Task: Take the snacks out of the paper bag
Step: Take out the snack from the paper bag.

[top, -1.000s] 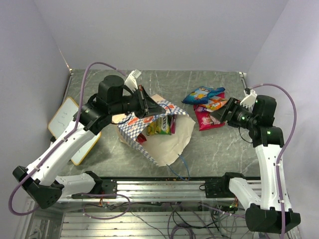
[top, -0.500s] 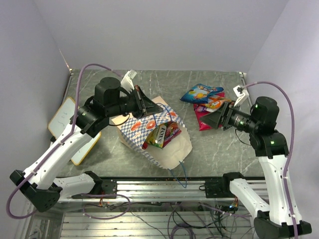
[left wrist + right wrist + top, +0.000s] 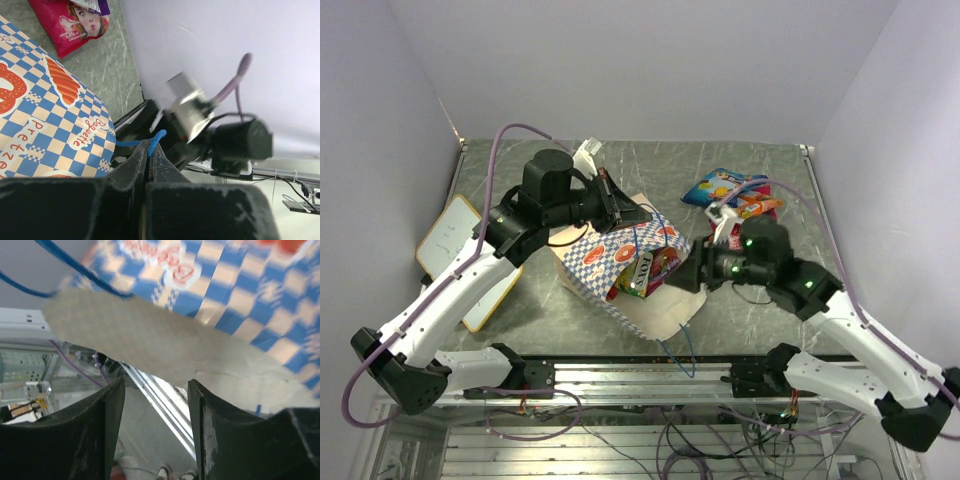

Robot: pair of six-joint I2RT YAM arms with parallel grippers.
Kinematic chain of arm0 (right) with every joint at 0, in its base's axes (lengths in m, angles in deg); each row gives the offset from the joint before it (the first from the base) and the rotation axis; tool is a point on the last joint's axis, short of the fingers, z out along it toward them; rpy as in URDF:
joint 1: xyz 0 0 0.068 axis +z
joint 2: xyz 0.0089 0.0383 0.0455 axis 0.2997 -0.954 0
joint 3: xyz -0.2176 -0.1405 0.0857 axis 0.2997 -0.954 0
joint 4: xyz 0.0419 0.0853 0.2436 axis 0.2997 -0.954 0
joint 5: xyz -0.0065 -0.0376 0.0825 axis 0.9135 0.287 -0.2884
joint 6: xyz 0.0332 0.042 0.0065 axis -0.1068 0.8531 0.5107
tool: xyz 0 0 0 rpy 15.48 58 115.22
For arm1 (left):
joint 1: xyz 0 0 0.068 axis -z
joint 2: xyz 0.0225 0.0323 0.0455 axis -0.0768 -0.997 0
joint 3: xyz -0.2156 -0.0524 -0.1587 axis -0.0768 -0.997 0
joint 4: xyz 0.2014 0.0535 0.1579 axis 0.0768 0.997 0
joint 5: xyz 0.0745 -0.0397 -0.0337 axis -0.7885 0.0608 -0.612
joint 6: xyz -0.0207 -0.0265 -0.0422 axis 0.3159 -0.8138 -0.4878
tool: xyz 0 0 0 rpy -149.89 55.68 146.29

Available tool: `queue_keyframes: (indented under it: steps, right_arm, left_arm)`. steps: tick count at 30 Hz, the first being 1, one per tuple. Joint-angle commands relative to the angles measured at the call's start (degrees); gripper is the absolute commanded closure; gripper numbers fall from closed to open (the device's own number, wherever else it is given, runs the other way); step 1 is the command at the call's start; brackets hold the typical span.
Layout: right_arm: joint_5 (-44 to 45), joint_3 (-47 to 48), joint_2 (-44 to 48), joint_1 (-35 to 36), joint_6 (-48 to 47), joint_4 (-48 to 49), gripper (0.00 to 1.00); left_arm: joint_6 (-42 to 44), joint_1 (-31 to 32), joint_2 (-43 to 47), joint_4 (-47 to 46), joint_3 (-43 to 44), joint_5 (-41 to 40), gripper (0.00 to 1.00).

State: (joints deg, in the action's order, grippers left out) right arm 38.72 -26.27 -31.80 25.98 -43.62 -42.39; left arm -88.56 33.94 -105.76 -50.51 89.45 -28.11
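Bag (image 3: 603, 264) is tan with blue checks, bright snacks (image 3: 650, 269) peeking out; left gripper (image 3: 149, 150) pinches its blue cord (image 3: 158, 137), right gripper (image 3: 155, 386) fingers apart

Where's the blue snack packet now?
Top view: the blue snack packet lies far right on the table, outside the paper bag, beside an orange packet.

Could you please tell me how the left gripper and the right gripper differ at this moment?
The left gripper is shut, pinching the blue cord handle of the paper bag; the right gripper is open and holds nothing. The left gripper is at the bag's upper edge, while the right gripper is at its open mouth, close to the snack packets inside. Both point toward the bag.
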Motion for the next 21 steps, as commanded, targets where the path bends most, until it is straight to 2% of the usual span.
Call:
queue_keyframes:
  steps: [1,5,10,14,17,21]
  right_arm:
    - [20.3,-7.1,-2.1,12.5,10.5,10.8,0.45]
    - [36.8,-14.1,-4.8,23.8,16.5,20.0,0.43]
    - [49.7,-18.8,-10.3,25.9,19.8,24.0,0.41]
    - [52.4,-25.2,-12.2,25.0,21.9,34.3,0.48]
    - [49.1,-28.3,-14.5,22.8,19.4,44.0,0.49]
    - [48.4,-26.5,-20.9,22.0,19.4,45.8,0.49]
  left_arm:
    - [1.3,0.1,-1.0,-0.4,3.3,-1.7,0.93]
    - [1.4,0.1,-1.7,0.6,3.7,-2.2,0.93]
    - [0.5,0.1,-3.1,1.0,4.5,-1.7,0.93]
    - [1.3,0.1,-4.7,2.7,6.4,-1.5,0.93]
    - [2.2,0.0,-5.7,3.6,7.0,-1.3,0.93]
    - [2.5,-0.2,-6.6,4.6,7.2,-1.3,0.93]
